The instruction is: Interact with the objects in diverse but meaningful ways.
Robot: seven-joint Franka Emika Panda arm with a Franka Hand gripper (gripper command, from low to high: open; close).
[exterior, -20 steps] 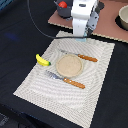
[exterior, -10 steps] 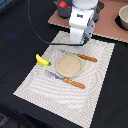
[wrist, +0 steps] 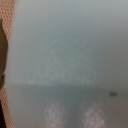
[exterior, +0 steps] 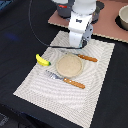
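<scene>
The banana lies on the mat toward the exterior view's left, just beside the plate and well apart from the gripper, which hangs above the mat's far edge near the knife. A pale blue surface fills the wrist view, so I cannot tell whether the claw is released or clenched.

dark table, striped placemat on it, tan board behind
</scene>
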